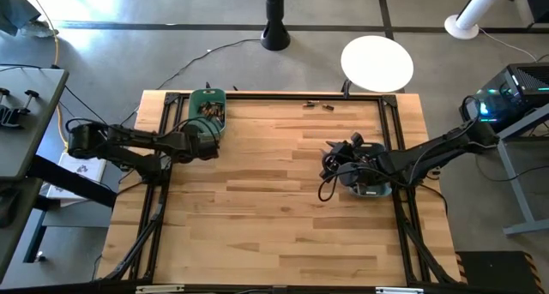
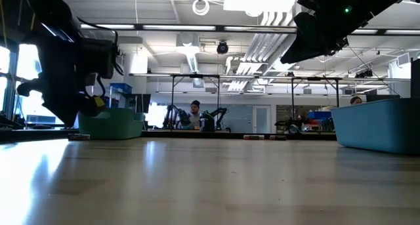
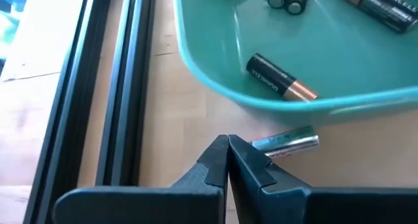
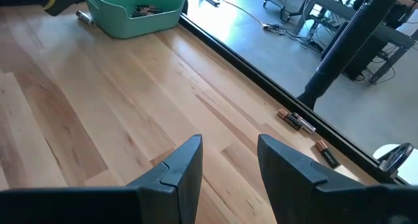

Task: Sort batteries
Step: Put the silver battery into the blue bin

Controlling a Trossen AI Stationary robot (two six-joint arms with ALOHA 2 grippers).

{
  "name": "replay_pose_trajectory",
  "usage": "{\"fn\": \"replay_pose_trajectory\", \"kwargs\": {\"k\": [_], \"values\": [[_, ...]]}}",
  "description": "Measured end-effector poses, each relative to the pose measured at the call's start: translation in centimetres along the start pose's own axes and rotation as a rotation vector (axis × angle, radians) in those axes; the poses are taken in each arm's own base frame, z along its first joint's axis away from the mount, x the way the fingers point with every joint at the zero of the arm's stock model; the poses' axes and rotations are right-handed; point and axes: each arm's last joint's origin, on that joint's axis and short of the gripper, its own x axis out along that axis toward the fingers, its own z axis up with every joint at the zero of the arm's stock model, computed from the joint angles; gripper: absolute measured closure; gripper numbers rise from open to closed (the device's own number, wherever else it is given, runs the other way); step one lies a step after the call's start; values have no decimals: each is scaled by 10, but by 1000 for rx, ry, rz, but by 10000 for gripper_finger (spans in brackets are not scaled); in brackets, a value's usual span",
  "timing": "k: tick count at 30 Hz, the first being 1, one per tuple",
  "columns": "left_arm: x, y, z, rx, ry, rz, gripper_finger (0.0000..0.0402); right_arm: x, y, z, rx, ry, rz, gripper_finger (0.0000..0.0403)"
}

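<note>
Wood-plank bench (image 1: 274, 200) inside a black rail frame, open lab room beyond with a seated person far back in the low view. Left claw (image 3: 228, 145) sits just outside the green bin (image 1: 208, 105) at the far-left corner, fingers clenched tip to tip with nothing between them; a silver battery (image 3: 285, 142) lies on the bench right beside the tips, against the bin wall, not gripped. Judging from that, the clench looks like a missed pick, or possibly a nudge. Inside the bin: one copper-and-black battery (image 3: 281, 80) near the wall, more cells further in, so sorting is partly done. Right claw (image 4: 227, 165) hangs over the blue bin (image 1: 367, 187) on the right side, fingers released and apart, empty, likely waiting its turn. Loose batteries (image 1: 316, 105) still lie along the far edge near the rail, well apart from both claws; those remain to sort. View differences: only the left wrist view shows the empty clench; the high view hides that spot under the arm. High view gives the layout of both bins and arms. Right wrist view shows the far-edge cells clearly as two copper-and-black ones (image 4: 298, 121) and a silver one plus the green bin's contents from afar. Low view gives bin heights and that both claws are off the bench, with a few batteries visible.
</note>
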Motion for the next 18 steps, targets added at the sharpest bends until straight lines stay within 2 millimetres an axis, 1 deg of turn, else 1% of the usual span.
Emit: {"fn": "replay_pose_trajectory", "kwargs": {"k": [8, 12, 18], "values": [[3, -7, 5, 5, 30, -69, 401, 0, 0, 0, 2, 5, 14, 261], [4, -6, 4, 8, 32, -67, 401, 0, 1, 0, 1, 12, 30, 261], [15, 3, -12, -14, 41, -43, 401, 0, 1, 0, -1, 14, 35, 261]]}}
